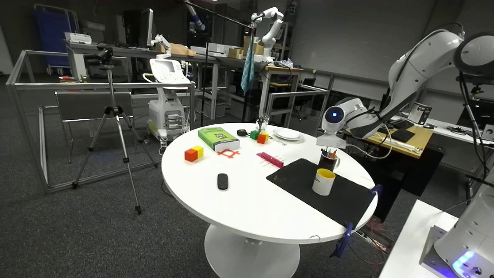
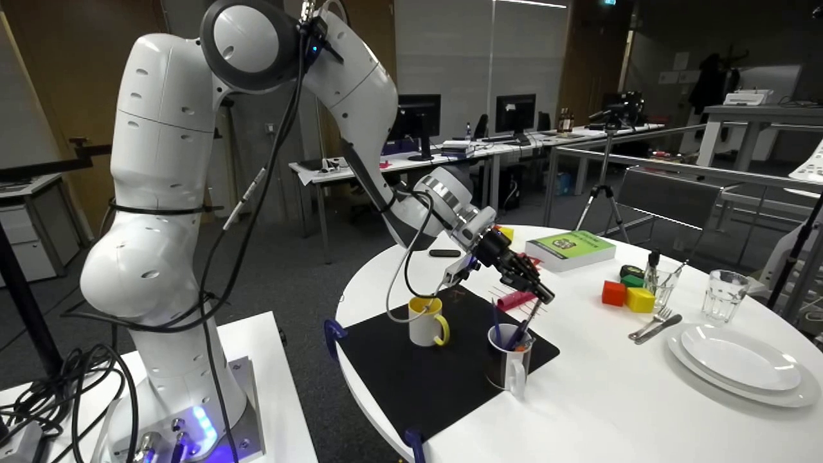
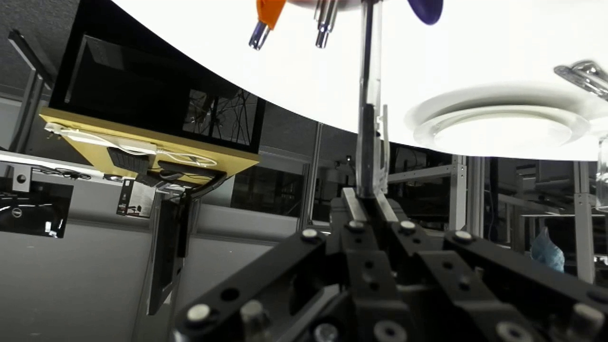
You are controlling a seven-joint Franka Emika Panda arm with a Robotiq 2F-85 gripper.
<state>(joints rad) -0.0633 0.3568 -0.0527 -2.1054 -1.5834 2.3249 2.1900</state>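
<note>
Wrist view: we're looking along the hand (image 3: 370, 202), and its fingers (image 3: 354, 205) are pinching together on the end of a slim, clear-barrelled pen (image 3: 370, 90). The pen is reaching straight out ahead, its long axis running nearly in line with the hand. In an exterior view we're following that axis down at a slant into a dark mug (image 2: 498, 370), standing just below the hand, so the pen is bridging the two. Close by we're spotting an orange pen (image 3: 270, 13) with a shiny metallic tip and a smooth, rounded purple thing (image 3: 427, 10). The dark mug is showing a pale looped handle (image 2: 517, 379) and is standing at the edge of a flat, matt black mat (image 2: 398, 366). Near it a cylindrical white mug (image 2: 424, 329) is flashing a yellow lining.
</note>
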